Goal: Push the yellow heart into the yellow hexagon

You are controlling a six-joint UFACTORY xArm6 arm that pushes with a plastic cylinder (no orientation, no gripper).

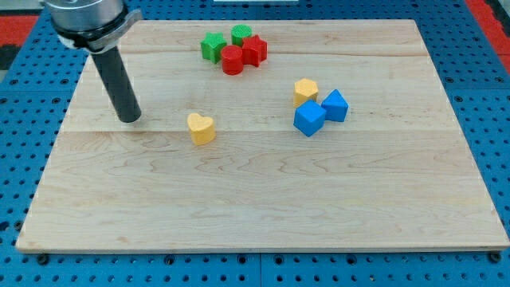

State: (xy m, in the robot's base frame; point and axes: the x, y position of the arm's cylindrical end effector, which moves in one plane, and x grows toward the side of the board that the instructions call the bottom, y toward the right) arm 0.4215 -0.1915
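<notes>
A yellow heart lies on the wooden board left of centre. A yellow hexagon sits to its right and a little higher in the view, touching two blue blocks. My tip rests on the board to the left of the yellow heart, with a gap of about a block's width and a half between them. The rod leans up towards the view's top left corner.
Two blue blocks sit just right of and below the hexagon. A cluster of two green blocks and two red blocks lies near the board's top edge. The board lies on a blue pegboard.
</notes>
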